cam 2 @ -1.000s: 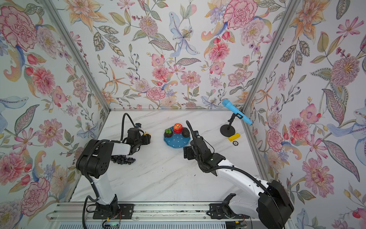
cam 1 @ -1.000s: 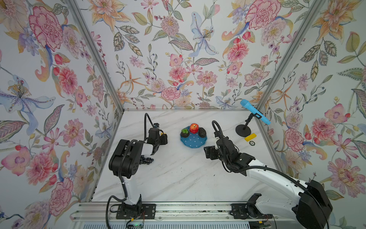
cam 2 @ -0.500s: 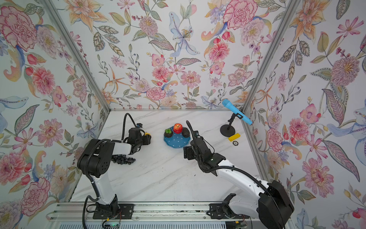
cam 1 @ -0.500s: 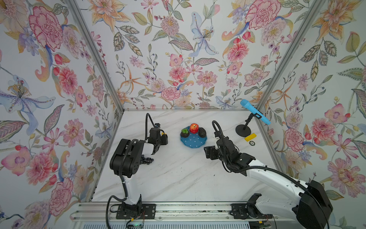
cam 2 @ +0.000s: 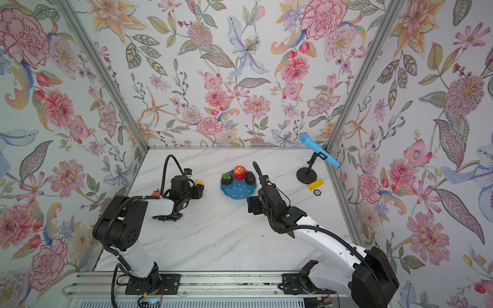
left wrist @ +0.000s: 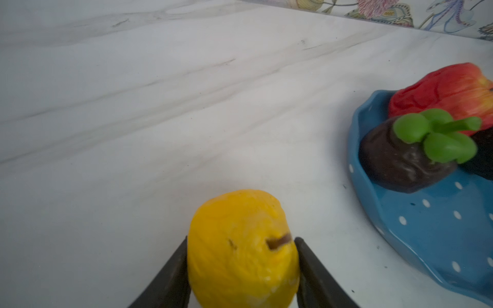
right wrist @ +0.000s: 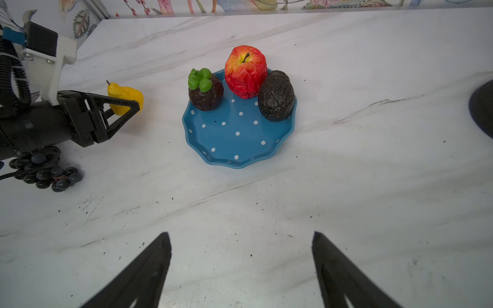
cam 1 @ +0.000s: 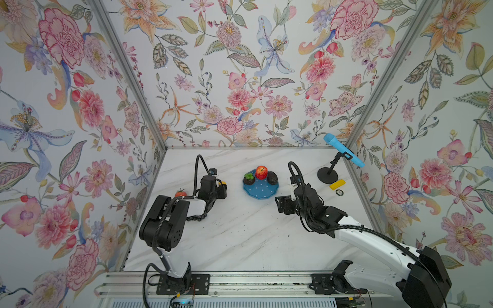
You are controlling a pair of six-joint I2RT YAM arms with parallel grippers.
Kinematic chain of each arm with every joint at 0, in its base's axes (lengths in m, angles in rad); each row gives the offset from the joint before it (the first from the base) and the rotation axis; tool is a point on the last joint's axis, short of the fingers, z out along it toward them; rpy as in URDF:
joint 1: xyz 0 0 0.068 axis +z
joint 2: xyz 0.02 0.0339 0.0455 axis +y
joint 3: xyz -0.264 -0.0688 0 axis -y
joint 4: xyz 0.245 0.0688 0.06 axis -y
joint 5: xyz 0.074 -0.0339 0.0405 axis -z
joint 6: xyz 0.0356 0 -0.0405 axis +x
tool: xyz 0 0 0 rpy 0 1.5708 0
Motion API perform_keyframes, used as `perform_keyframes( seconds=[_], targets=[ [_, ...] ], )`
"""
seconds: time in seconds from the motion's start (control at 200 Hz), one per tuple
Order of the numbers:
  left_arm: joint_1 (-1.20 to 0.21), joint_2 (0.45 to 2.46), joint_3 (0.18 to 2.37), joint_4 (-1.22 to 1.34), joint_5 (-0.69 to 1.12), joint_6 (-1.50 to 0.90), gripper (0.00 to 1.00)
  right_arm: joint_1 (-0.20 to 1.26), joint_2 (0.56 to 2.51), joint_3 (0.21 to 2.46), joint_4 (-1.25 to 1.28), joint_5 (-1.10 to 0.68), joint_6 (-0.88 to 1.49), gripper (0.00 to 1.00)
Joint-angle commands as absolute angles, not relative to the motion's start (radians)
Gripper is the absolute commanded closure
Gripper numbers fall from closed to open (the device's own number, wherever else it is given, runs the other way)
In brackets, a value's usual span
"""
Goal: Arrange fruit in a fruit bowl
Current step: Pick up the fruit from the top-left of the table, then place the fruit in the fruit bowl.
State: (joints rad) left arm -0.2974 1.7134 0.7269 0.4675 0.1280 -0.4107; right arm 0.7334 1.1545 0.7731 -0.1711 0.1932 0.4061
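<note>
In both top views we see the shallow round blue dish with white dots and a scalloped rim (cam 1: 262, 192) toward the back of the white marbled bench (cam 1: 240, 240). Three toy fruits sit along the dish's far edge: a dark round fruit with a green top (cam 1: 249, 178), a red apple (cam 1: 261, 172) in the middle, and a dark brown avocado (cam 1: 272, 178). The left hand (cam 1: 223, 187) lies low just beside the dish, with a yellow toy pear (cam 1: 223, 183) at its tip. A red strawberry (cam 1: 180, 192) shows behind the left arm, and a dark purple grape bunch (cam 1: 196, 218) lies under that arm. The right hand (cam 1: 282, 204) hovers near the dish's front, apart from it. At the back right stands a black round microphone stand (cam 1: 327, 175) carrying a blue microphone (cam 1: 342, 150), with a small yellow block (cam 1: 337, 184) just beside its base.

In the left wrist view, two dark fingers (left wrist: 170, 277) press on opposite sides of the pear, so the left hand grips it. We cannot tell whether the pear touches the bench. The dish is near the pear but apart from it.

In the right wrist view, the right hand's fingers (right wrist: 149, 269) stand wide apart with only bare bench between them: it is open and holds nothing. The dish lies ahead, well apart from the fingertips, and its nearer half is bare.
</note>
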Motion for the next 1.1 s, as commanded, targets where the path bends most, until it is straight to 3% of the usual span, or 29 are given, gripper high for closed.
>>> perform_keyframes(
  seconds=[0.0,0.225,0.46,1.091],
  targets=[
    [-0.362,1.6,0.675,0.52,0.169,-0.335,0.43,0.74,1.135,0.805,-0.193,0.166,0.434,0.16],
    [-0.511,1.422,0.588,0.532,0.234,-0.239,0.43,0.755,1.137,0.841,-0.184,0.114,0.425,0.19],
    [-0.638,1.398,0.576,0.554,0.288,-0.169,0.43,0.798,1.185,0.926,-0.218,0.073,0.395,0.24],
    [-0.736,1.451,0.638,0.501,0.344,-0.106,0.42,0.873,1.314,0.986,-0.206,0.034,0.37,0.66]
  ],
)
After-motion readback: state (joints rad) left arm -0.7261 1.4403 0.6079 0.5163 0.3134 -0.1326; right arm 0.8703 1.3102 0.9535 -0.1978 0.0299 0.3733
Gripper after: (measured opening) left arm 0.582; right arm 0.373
